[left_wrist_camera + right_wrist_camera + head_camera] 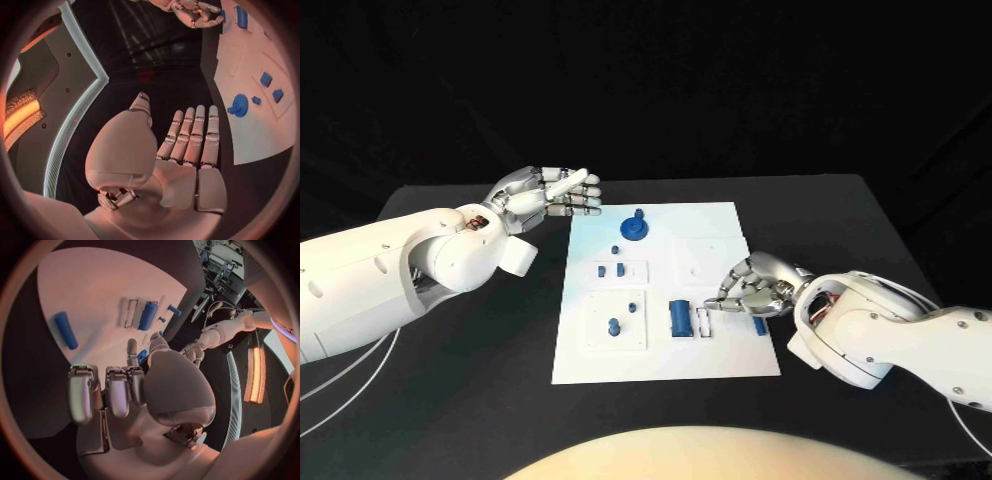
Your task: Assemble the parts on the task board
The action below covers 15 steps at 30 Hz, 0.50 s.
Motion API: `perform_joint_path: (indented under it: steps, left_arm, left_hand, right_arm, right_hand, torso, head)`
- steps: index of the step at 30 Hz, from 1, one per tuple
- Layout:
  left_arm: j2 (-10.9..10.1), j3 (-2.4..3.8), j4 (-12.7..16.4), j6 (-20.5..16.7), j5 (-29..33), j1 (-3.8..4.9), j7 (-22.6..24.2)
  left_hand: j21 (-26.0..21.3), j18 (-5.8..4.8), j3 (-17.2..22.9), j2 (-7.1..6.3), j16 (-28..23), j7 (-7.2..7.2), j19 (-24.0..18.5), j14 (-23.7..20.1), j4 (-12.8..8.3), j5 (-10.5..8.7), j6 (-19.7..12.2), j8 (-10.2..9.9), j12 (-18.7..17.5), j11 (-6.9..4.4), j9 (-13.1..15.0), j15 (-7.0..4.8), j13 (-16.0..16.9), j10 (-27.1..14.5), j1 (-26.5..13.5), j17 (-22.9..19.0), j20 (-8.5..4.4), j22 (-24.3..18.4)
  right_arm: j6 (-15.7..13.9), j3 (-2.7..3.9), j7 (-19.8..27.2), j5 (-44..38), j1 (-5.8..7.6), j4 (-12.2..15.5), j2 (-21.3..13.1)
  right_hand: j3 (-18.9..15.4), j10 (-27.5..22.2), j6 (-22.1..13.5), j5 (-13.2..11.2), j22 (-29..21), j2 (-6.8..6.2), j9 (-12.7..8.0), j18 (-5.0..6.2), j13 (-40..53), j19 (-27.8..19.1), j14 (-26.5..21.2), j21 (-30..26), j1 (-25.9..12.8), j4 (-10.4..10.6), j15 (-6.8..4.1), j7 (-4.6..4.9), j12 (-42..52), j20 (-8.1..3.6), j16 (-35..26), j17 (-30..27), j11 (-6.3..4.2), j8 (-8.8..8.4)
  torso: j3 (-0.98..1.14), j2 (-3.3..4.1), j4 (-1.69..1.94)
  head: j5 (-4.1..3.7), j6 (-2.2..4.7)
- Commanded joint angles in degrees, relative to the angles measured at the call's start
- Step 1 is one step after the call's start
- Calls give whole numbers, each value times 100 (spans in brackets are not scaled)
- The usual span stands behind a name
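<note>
Fingers of the left hand (548,192) lie spread, empty, left of the task board (726,225); the right hand (759,284) curls closed, holding nothing visible.

No legible text, label, brand, no. or sign can be made out in any view; nothing readable is found on the task board (718,222), its surface being plain white w/ faint outlines only; no markings are seen on the blue parts (681,318); no lettering is seen on either hand or arm.
</note>
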Motion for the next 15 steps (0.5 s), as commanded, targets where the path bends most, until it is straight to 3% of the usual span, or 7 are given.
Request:
perform_joint_path:
  steps: [1,6,11,15]
  left_arm:
    - [5,3,25,70,29,-1,125]
    - [15,3,32,78,43,-3,167]
    - [26,2,33,94,49,-16,187]
    - [28,2,35,102,51,-34,194]
  left_hand:
    - [-29,-4,32,65,-24,464,36,53,2,-34,42,33,-34,17,-7,5,2,18,10,-6,-8,-7]
    - [-32,-4,34,66,-28,456,39,66,1,-37,47,35,-35,14,-9,4,3,22,20,-3,-8,-11]
    - [-32,-4,34,66,-28,456,40,67,1,-37,48,35,-35,13,-9,4,3,23,21,-3,-8,-12]
    - [-33,-4,33,65,-30,452,42,75,0,-38,50,36,-35,11,-11,2,4,27,26,-2,-9,-14]
  right_arm:
    - [-224,-3,367,-218,42,72,-230]
    - [-72,-7,312,-426,74,29,-610]
    - [61,-17,235,-676,2,-28,-795]
    - [171,-22,147,-890,-71,-54,-854]
  right_hand:
    - [5,350,-50,39,1357,-11,-16,-104,1198,498,532,-19,82,-5,6,12,-35,-12,2,1195,22,-40]
    - [-8,338,-72,45,1358,-29,-28,-105,1186,499,533,-15,114,-2,15,25,-56,-5,4,1202,33,-61]
    - [-5,319,-109,102,1361,-41,-74,-106,1166,499,534,-10,306,-10,40,55,-93,18,6,1209,61,-135]
    - [8,313,-98,90,1364,-45,-108,-108,1160,501,535,0,476,-18,51,66,-107,30,8,1215,71,-182]
  torso:
    - [-5,2,-3]
    - [7,6,-11]
    - [16,3,-21]
    - [11,2,-6]
  head:
    - [-51,13]
    - [-117,28]
    - [-144,32]
    - [-171,35]
